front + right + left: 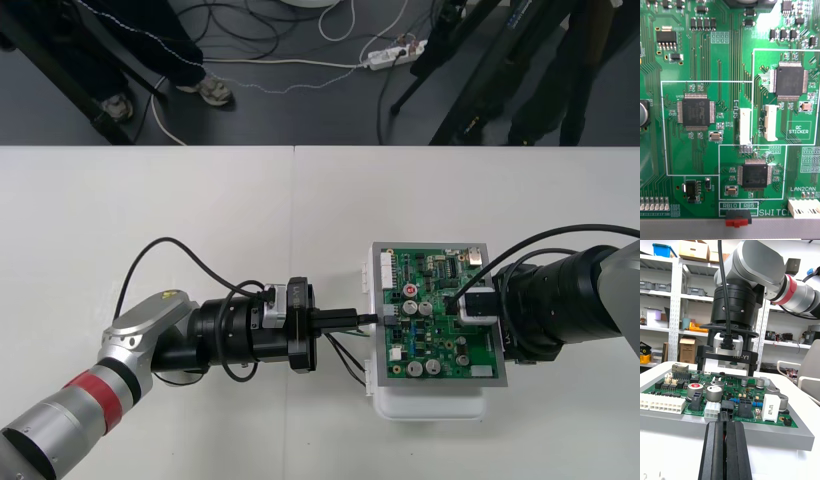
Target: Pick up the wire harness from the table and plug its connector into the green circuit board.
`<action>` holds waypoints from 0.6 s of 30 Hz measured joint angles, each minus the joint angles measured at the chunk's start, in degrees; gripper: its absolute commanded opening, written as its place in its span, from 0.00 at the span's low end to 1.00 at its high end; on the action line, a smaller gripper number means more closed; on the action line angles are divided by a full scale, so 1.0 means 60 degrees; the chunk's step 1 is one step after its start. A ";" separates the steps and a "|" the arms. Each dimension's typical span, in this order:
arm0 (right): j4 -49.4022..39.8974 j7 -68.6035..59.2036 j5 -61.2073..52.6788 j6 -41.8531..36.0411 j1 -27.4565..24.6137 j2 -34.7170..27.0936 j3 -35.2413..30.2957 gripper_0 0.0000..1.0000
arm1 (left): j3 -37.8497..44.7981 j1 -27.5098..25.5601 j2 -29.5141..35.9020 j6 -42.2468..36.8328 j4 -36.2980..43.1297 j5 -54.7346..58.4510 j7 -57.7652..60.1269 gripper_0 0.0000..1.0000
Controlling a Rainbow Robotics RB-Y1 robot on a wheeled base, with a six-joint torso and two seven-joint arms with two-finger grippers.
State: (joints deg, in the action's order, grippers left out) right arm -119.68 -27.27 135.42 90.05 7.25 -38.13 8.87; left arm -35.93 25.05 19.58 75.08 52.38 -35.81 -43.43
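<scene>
- Board (420, 350): green, mounted on a white base (430, 405), on the right half of the table (200, 200).
- Left gripper (368, 319): enters from the near left and lies level, low over the table. It points right, with its tips at the board's left edge.
- Left gripper state: the fingers (711, 450) stand together in the middle of the left wrist view, clamped on the harness (348, 357). A red strip of wire runs in the narrow gap between them.
- Plug (727, 415): small and black. It projects from the left gripper's tips and meets a black connector on the board's left edge. Whether it is fully seated cannot be told.
- Wires (345, 352): thin green and black strands hang out just on the near side of the left gripper. They curve right across the table toward the near-left corner of the base.
- Right gripper (460, 303): enters from the right and stands at the board's right edge, with only its wrist camera over the components. It is open. It is apart from the harness, with board components between it and the plug.
</scene>
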 measured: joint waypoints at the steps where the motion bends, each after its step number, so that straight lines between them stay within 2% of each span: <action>1: 0.0000 0.0000 0.0000 0.0000 0.0000 0.0000 0.0000 1.00 | 0.0000 0.0000 -0.0003 0.0000 0.0000 0.0000 0.0000 0.00; 18: 0.0000 0.0000 -0.0004 0.0000 0.0000 0.0000 0.0000 1.00 | -0.0014 0.0002 -0.0113 -0.0110 0.0000 0.0000 0.0000 0.00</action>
State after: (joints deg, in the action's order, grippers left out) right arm -119.68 -27.27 135.39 90.05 7.25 -38.13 8.87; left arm -36.01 25.07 18.90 74.42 52.38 -35.82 -43.42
